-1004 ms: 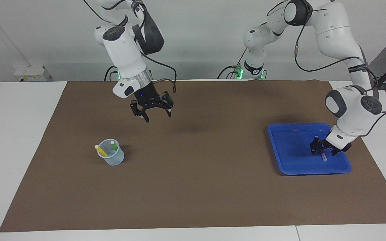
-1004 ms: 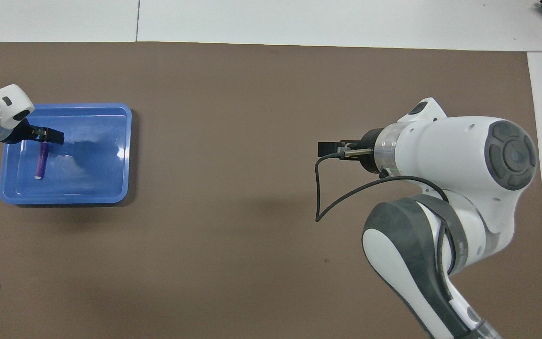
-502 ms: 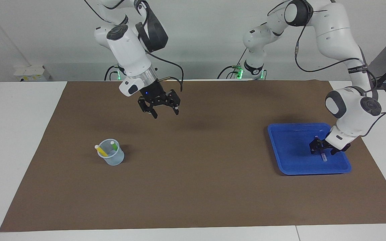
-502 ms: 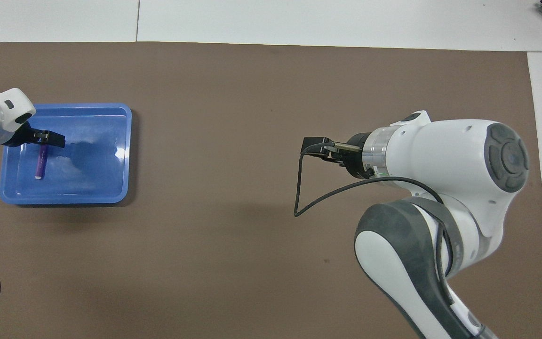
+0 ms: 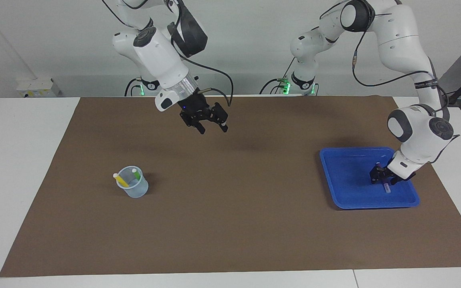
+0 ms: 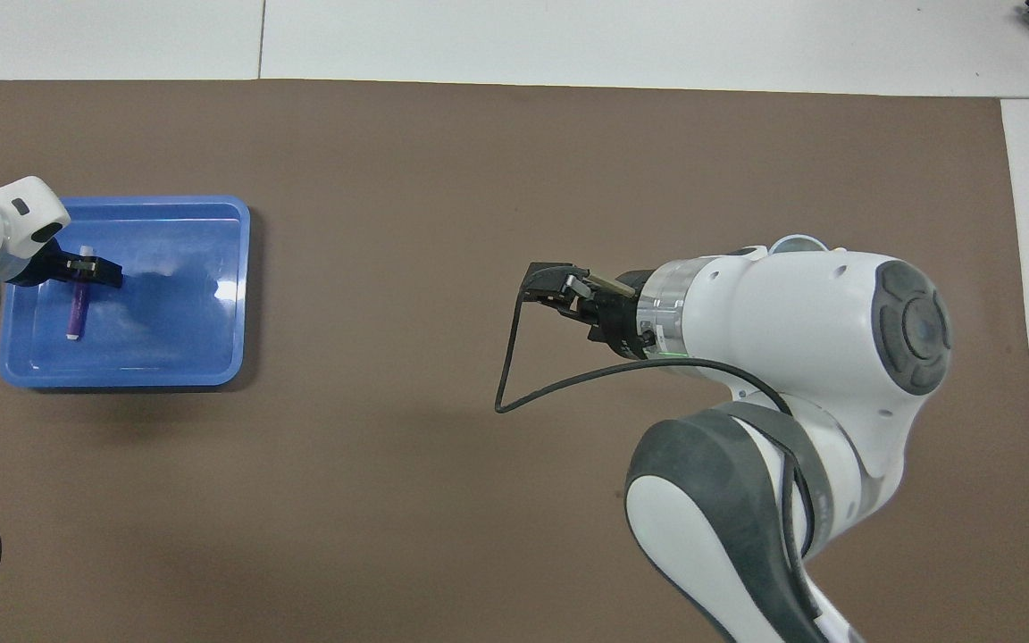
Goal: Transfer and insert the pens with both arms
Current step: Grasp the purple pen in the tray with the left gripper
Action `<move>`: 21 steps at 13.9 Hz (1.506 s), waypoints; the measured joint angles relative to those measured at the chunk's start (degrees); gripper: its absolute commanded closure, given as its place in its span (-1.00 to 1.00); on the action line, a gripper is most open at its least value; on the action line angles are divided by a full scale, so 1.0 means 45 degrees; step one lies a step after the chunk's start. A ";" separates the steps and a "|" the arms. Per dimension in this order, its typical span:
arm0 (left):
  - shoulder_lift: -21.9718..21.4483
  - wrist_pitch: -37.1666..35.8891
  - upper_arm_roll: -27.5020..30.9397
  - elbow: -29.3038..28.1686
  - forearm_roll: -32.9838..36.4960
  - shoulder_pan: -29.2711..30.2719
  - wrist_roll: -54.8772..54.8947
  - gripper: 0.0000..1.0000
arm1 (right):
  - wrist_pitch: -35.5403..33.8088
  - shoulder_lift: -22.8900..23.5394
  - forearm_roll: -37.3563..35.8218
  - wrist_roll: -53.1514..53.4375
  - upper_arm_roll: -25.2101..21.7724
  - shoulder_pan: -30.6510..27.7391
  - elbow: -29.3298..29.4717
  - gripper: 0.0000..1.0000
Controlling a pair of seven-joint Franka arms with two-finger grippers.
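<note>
**Now the last pen is about to be picked up**

Seen from the facing camera, the small see-through plastic cup (image 5: 133,187) stands at about 9 o'clock on the big brown mat (image 5: 230,240). The short yellow pen (image 5: 121,180) and the short bright green pen (image 5: 135,174) are already standing in it, so two of the three pens are done.

Up from the cup, at about 1 o'clock, the right arm's black gripper (image 5: 211,129) hangs in the air over the bare mat. It is wide open and holds nothing. A second ago it was closer to the cup. It has since swung away toward 3 o'clock, to the middle of the table. I think it is going to meet the other arm there and take the next pen.

At about 3 o'clock on the mat sits the flat blue plastic tray (image 5: 346,192). The short purple pen (image 6: 77,308) lies in it, and it has not moved. The left arm's black gripper (image 5: 383,179) is low in the tray, right over the pen's upper end, and has sunk a little onto it. I cannot tell if it has hold of the pen yet. The pen is not lifted.
</note>
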 measured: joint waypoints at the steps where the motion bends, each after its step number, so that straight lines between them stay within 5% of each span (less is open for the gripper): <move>1: -0.0001 0.0003 -0.0003 0.0001 0.0000 0.0000 0.0001 -0.16 | 0.0073 0.0000 0.0158 0.0289 0.0001 0.0088 0.0006 -1.00; 3: -0.0013 0.0000 -0.0031 0.0004 -0.0004 0.0000 0.0001 0.20 | 0.0220 -0.0001 0.1148 0.0486 0.0001 0.0181 0.0025 -1.00; 10: -0.0077 -0.0107 -0.0100 0.0006 -0.0010 0.0000 0.0001 0.74 | 0.0646 -0.0001 0.1527 0.1181 0.0001 0.0560 0.0057 -1.00; 11: -0.0101 -0.0160 -0.0102 0.0010 -0.0014 -0.0001 0.0001 1.00 | 0.0646 -0.0001 0.1530 0.1207 0.0001 0.0560 0.0057 -1.00; 21: -0.0146 -0.3258 -0.0228 0.1154 -0.1561 -0.0020 -0.0347 1.00 | 0.0901 -0.0001 0.1629 0.1689 0.0000 0.0750 0.0056 -1.00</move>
